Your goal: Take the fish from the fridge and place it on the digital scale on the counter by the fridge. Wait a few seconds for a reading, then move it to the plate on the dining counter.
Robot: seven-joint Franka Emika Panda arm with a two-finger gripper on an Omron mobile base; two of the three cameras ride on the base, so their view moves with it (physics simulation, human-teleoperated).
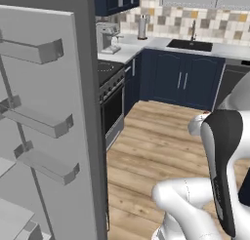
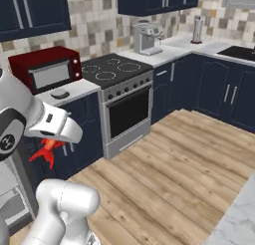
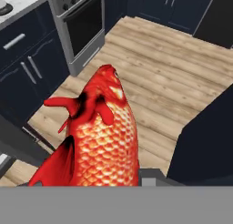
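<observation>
My gripper (image 2: 49, 142) is shut on the orange-red fish (image 3: 105, 135), which hangs below the hand in front of the navy drawers (image 2: 82, 127). In the hand view the fish fills the middle, head pointing away over the wood floor. The dark round digital scale (image 2: 60, 93) sits on the short marble counter (image 2: 74, 91), beside the red microwave, up and to the right of the fish; it also peeks into the hand view's top left corner (image 3: 3, 8). The fridge door (image 1: 44, 127) stands open on the left, its pale bins showing. The blue plate is out of view.
A red microwave (image 2: 45, 67) stands behind the scale. A stove (image 2: 117, 72) with an oven adjoins the counter on the right, then a coffee machine (image 2: 147, 37) and a sink (image 1: 189, 45). A marble island corner (image 2: 238, 214) lies at lower right. Wood floor (image 2: 169, 159) stretches between.
</observation>
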